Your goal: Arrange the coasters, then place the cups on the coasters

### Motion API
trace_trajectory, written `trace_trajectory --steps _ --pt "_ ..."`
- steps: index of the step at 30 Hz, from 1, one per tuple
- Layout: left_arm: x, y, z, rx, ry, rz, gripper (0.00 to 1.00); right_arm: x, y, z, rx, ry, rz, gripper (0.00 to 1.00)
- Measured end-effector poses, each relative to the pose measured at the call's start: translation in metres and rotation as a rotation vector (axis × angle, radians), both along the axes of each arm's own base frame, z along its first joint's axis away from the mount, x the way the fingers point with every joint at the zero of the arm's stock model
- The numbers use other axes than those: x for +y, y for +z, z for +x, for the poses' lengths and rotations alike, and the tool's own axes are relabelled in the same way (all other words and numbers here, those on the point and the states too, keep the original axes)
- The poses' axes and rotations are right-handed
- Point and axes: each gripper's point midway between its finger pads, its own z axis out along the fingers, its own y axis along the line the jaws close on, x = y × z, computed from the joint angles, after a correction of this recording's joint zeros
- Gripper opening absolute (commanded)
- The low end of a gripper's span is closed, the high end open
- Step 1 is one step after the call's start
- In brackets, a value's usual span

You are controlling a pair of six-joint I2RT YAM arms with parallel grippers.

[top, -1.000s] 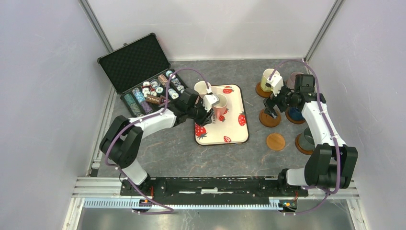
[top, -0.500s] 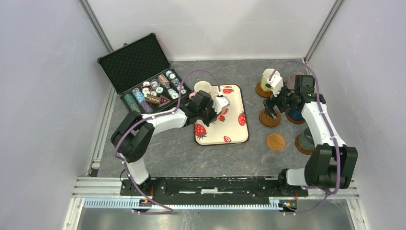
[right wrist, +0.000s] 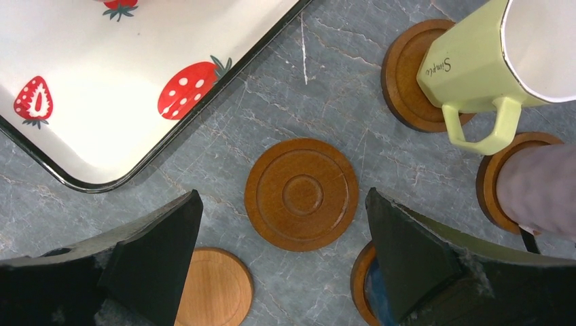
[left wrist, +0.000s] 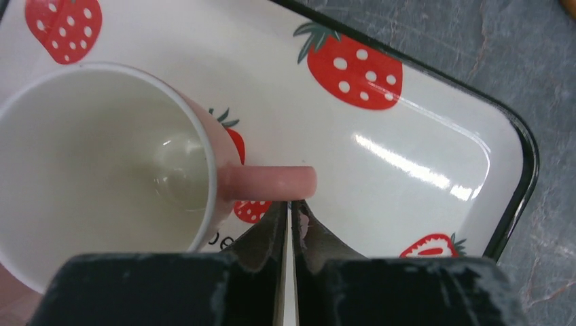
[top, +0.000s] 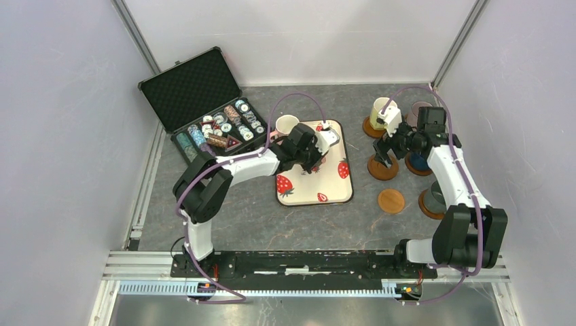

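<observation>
My left gripper (left wrist: 291, 207) is pinched shut on nothing, its tips just under the handle of the pink mug (left wrist: 102, 170) on the strawberry tray (left wrist: 435, 136). Right gripper (right wrist: 282, 197) gapes wide over a bare coaster (right wrist: 301, 194), right of the tray and near the yellow-green mug (right wrist: 469, 68).
</observation>
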Motion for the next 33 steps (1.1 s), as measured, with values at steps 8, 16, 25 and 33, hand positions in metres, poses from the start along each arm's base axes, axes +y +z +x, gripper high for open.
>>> trace_trajectory --steps 8,16,25,33 --pt "-0.001 0.026 -0.002 0.034 0.008 -0.083 0.58 0.025 -0.005 0.0 0.008 0.017 0.009 0.98" --pt "0.072 0.114 0.001 0.016 0.138 -0.254 1.0 0.087 -0.019 -0.003 0.037 0.088 -0.007 0.98" --pt "0.17 0.156 0.054 -0.157 0.541 -0.228 1.0 0.151 -0.056 -0.012 0.128 0.122 -0.041 0.92" --pt "0.21 0.15 0.056 -0.197 0.691 -0.15 1.0 0.181 -0.071 0.008 0.166 0.067 -0.037 0.8"
